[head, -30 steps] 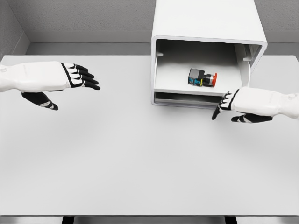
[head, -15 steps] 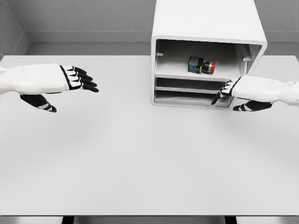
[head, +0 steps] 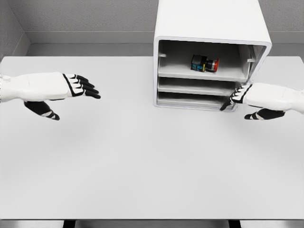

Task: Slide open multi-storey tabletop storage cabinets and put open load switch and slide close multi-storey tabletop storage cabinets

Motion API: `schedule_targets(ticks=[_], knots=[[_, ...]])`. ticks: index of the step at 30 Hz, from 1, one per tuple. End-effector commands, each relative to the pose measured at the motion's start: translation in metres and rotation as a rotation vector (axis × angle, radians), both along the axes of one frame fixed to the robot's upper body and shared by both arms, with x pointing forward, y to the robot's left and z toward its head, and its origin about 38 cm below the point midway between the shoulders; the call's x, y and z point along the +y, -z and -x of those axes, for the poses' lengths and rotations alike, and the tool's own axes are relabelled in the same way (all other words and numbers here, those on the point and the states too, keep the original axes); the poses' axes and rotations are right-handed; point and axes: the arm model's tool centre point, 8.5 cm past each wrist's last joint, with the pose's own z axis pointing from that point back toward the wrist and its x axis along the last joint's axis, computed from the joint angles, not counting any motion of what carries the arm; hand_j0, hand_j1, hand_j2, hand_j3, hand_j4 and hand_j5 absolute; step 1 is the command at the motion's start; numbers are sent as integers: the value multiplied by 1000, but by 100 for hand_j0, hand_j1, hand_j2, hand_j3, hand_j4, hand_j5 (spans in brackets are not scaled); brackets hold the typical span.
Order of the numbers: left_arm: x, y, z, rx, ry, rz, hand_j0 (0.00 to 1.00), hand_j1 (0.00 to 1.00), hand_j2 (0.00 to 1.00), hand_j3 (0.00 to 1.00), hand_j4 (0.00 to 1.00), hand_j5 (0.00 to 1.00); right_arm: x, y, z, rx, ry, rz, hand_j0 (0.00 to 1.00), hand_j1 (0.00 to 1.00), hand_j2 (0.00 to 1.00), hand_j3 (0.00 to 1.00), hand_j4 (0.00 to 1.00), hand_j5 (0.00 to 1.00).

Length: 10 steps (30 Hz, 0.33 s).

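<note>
Two hands in view, no readable writing or brand anywhere. Load switch (head: pixel 204 63) (black body, red cap, lying on its side) sits on top shelf inside white cabinet (head: pixel 211 28), well above and left of right hand (head: pixel 256 97). Right fingertips (head: pixel 232 99) extended, relaxed, at cabinet's lower right front corner, holding nothing. Left hand (head: pixel 57 88) hovers over table (head: pixel 142 161) far left, fingers straight, slightly apart.

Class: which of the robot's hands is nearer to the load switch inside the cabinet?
Right. The right hand is at the cabinet's lower right front corner, just below the load switch. The left hand hovers far out over the table's left side.
</note>
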Motion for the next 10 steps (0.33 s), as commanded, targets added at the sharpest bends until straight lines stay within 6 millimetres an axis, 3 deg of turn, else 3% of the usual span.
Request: schedule_targets(ticks=[1, 2, 3, 4, 10], knots=[[-4, 15, -14, 36, -26, 48, 100, 100, 100, 100, 100, 100, -11, -56, 7, -133, 7, 14, 75, 75, 75, 75, 75, 75], [-7, 17, -13, 42, -20, 48, 100, 100, 100, 100, 100, 100, -17, -53, 16, -124, 15, 21, 79, 79, 79, 79, 79, 79], [-6, 18, -13, 43, -22, 48, 100, 100, 100, 100, 100, 100, -20, -51, 19, -118, 25, 19, 93, 93, 93, 93, 93, 93], [-5, 22, -13, 52, -26, 47, 100, 100, 100, 100, 100, 100, -27, -53, 22, -122, 42, 28, 100, 100, 100, 100, 100, 100], [0, 24, -15, 60, -42, 47, 100, 100, 100, 100, 100, 100, -30, -44, 26, -96, 49, 32, 100, 100, 100, 100, 100, 100]])
